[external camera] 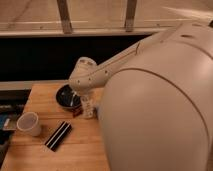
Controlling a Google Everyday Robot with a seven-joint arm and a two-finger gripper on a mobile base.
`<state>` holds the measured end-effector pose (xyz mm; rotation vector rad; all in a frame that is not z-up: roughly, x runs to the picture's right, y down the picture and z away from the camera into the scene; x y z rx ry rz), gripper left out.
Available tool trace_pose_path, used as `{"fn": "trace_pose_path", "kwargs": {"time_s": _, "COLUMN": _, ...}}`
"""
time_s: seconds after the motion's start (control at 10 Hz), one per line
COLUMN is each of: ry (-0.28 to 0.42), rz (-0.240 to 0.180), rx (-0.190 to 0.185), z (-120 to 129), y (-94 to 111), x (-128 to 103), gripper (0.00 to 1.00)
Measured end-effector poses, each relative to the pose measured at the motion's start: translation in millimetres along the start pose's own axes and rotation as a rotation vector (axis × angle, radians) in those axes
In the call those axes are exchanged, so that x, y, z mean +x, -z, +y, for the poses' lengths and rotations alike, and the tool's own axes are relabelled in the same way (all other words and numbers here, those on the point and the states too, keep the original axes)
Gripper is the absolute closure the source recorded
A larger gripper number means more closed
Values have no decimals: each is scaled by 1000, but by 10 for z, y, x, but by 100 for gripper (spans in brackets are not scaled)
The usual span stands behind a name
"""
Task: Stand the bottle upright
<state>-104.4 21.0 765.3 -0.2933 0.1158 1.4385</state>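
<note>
The bottle is small, slim and whitish. It stands about upright on the wooden table, just right of a black bowl. My gripper hangs under the white wrist joint, right at the bottle's top. Its tip is hard to tell apart from the bottle, so I cannot tell whether it holds it. The arm reaches in from the right.
A black bowl sits at the back of the table, touching or nearly touching the bottle. A white cup stands at the left. A flat black bar with pale stripes lies in front. My large white arm shell fills the right side.
</note>
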Motion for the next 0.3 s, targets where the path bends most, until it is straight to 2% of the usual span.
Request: {"fn": "trace_pose_path", "kwargs": {"time_s": 0.3, "ry": 12, "rz": 10, "rx": -8, "z": 20, "y": -1, "x": 11, "gripper": 20}}
